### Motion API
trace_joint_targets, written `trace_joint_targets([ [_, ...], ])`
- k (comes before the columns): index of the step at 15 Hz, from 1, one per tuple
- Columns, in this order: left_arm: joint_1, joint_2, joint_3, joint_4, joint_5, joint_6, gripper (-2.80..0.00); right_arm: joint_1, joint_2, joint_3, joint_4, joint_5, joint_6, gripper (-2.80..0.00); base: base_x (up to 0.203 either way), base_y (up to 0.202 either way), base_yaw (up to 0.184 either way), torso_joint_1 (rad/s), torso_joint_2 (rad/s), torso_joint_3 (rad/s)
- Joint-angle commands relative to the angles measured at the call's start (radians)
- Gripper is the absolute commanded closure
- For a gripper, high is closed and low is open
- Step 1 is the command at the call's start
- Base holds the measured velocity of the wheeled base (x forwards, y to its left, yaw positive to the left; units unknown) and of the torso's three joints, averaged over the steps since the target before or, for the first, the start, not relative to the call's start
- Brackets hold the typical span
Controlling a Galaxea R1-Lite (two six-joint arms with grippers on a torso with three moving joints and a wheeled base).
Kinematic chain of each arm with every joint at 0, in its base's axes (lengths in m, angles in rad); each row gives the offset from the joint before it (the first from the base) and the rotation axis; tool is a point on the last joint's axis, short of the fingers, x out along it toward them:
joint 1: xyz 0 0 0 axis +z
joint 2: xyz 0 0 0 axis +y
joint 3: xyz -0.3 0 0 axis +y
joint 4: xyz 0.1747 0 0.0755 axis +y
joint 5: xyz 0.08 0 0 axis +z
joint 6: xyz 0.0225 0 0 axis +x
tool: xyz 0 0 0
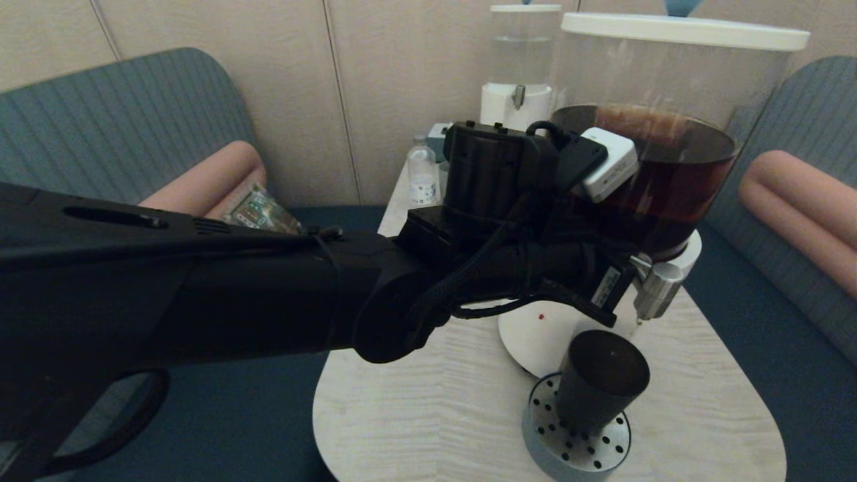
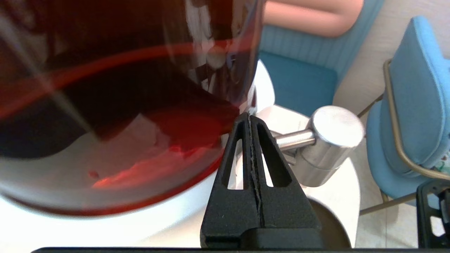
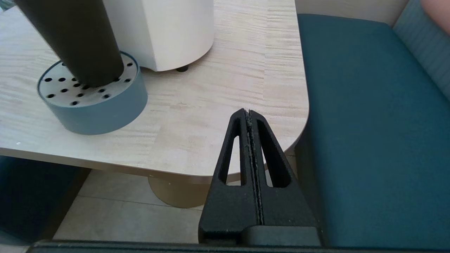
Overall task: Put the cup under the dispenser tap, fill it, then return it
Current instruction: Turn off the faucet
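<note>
The dark tapered cup stands upright on a round perforated drip stand, just below and in front of the steel dispenser tap. My left arm reaches across to the large dispenser of dark brown liquid. In the left wrist view the left gripper is shut and empty, its tips at the tank's lower edge beside the tap's stem; contact cannot be told. The cup's rim shows below. The right gripper is shut and empty, low by the table's near right corner, away from the cup.
A smaller clear-liquid dispenser and a small bottle stand at the back of the pale wood table. Teal benches with pink cushions flank the table. A blue chair stands beyond the tap. The drip stand abuts the dispenser's white base.
</note>
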Motion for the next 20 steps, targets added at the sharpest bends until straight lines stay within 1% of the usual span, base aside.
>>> trace_joint_targets([
  [1, 0.002, 0.004, -0.002, -0.013, -0.001, 0.001, 0.0, 0.0, 0.0, 0.0, 0.0, 0.001, 0.0, 0.0, 0.0, 0.0, 0.0, 0.0, 0.0, 0.0],
  [7, 0.001, -0.002, 0.032, -0.031, 0.001, 0.005, 0.0, 0.0, 0.0, 0.0, 0.0, 0.001, 0.0, 0.0, 0.0, 0.0, 0.0, 0.0, 0.0, 0.0],
  [8, 0.001, -0.007, 0.052, -0.031, 0.004, 0.005, 0.0, 0.0, 0.0, 0.0, 0.0, 0.001, 0.0, 0.0, 0.0, 0.0, 0.0, 0.0, 0.0, 0.0],
  [13, 0.002, -0.052, 0.15, -0.031, 0.058, 0.005, 0.0, 0.0, 0.0, 0.0, 0.0, 0.001, 0.0, 0.0, 0.0, 0.0, 0.0, 0.0, 0.0, 0.0],
  [20, 0.004, -0.159, 0.273, -0.032, 0.075, 0.005, 0.0, 0.0, 0.0, 0.0, 0.0, 0.001, 0.0, 0.0, 0.0, 0.0, 0.0, 0.0, 0.0, 0.0],
])
